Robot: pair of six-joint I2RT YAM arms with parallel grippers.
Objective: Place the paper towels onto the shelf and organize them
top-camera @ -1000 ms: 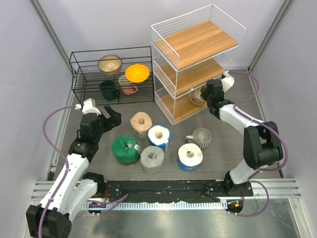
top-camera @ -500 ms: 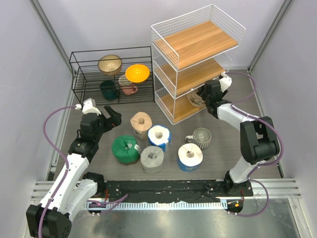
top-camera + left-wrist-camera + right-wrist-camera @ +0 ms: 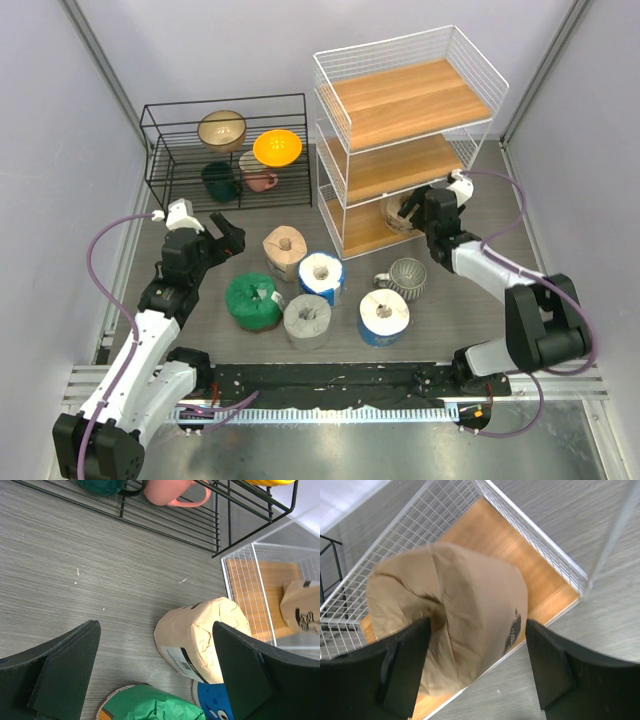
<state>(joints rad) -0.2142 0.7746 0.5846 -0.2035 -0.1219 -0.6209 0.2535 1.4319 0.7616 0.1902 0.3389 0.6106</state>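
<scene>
The shelf (image 3: 410, 95) is a tall white wire rack with three wooden boards. On its bottom board lies a tan paper towel roll (image 3: 398, 213) (image 3: 460, 625). My right gripper (image 3: 419, 211) (image 3: 477, 672) stands open just outside that tier, its fingers either side of the roll's near end and not squeezing it. Five rolls stand on the table: tan (image 3: 284, 250) (image 3: 200, 635), white-and-blue (image 3: 321, 275), green (image 3: 252, 300) (image 3: 150, 705), grey (image 3: 307, 320) and another white-and-blue (image 3: 384, 316). My left gripper (image 3: 228, 238) (image 3: 155, 675) is open and empty, left of the tan one.
A ribbed grey mug (image 3: 406, 277) stands between the table rolls and the right arm. A low black wire rack (image 3: 225, 110) (image 3: 175, 517) with bowls and mugs sits at the back left. Walls close in both sides.
My right gripper has gone from shut to open, letting go of the tan roll on the bottom board. The shelf has shifted a little to the right. The left arm has not moved.
</scene>
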